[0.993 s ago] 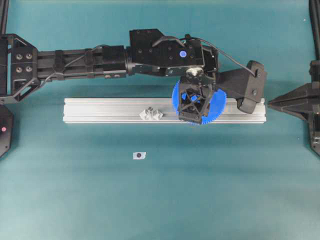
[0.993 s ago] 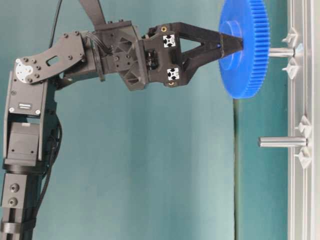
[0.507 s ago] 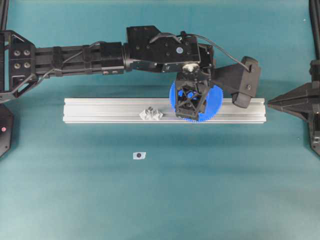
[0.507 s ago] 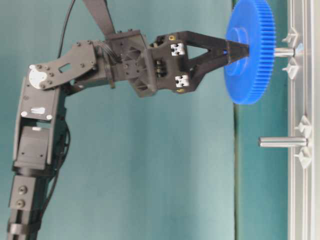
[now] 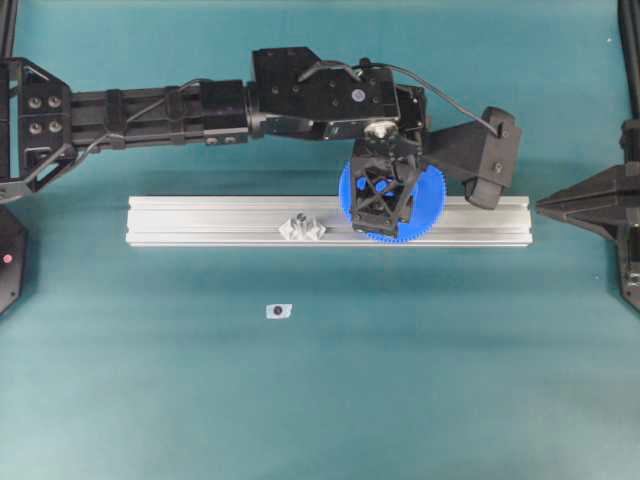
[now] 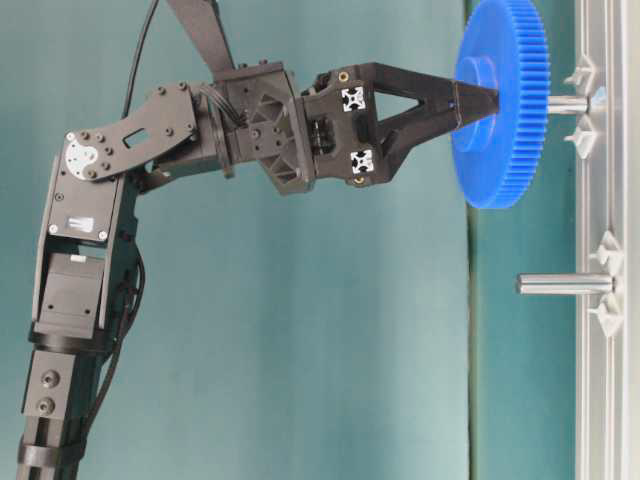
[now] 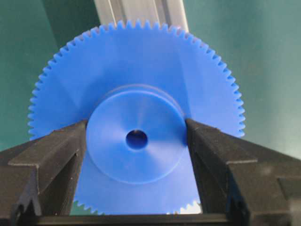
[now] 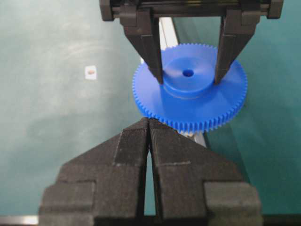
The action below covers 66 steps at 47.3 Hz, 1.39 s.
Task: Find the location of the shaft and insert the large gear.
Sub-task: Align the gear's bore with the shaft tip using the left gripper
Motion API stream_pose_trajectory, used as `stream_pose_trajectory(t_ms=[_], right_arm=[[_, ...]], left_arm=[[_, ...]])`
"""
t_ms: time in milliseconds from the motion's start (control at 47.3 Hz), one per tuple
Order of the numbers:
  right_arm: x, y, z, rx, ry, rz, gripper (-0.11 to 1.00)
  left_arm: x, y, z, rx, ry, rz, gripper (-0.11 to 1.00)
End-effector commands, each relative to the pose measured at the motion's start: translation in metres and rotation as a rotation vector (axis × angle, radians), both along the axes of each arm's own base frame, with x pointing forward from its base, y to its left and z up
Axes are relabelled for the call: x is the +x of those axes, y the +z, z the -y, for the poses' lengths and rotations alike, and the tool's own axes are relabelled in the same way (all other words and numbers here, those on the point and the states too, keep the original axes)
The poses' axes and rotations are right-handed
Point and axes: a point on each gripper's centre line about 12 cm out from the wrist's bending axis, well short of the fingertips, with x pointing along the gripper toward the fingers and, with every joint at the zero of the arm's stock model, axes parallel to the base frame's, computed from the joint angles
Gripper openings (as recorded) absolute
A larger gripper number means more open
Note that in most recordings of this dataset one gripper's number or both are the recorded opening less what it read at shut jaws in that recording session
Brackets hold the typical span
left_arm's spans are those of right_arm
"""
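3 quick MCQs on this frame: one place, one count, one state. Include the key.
1. Where do the left gripper's fingers grip the gear?
A. on the toothed rim
B. on the raised hub
C. through the centre hole

2. How many pegs stand on the rail in the table-level view?
A. one
B. two
C. four

3. How are the right gripper's fingers?
A. shut, empty
B. wide open
C. shut on the gear

Key: 1 B, the left wrist view shows both fingers pressed to the hub's sides. 2 B, one peg behind the gear, another free further along. 3 A, the right wrist view shows the tips meeting with nothing between them.
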Motion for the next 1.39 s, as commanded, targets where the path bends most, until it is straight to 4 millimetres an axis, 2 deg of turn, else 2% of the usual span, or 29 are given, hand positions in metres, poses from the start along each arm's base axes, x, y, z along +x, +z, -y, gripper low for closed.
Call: stream_pose_trajectory(t_ms=[0, 803, 1373], right_arm=[[0.002, 0.005, 0.0, 0.003, -0.003, 0.011, 0.03], [0.002, 0.004, 0.0, 0.005, -0.003, 0.01, 0.03], [0.002, 0.004, 0.0, 0.005, -0.003, 0.008, 0.03]], left_arm=[[-0.004, 0.019, -0.014, 0.011, 0.024, 0.04, 0.71], [0.001, 0.029, -0.008, 0.013, 0.016, 0.073, 0.71], [0.003, 0.027, 0.001, 0.013, -0.003, 0.073, 0.71]])
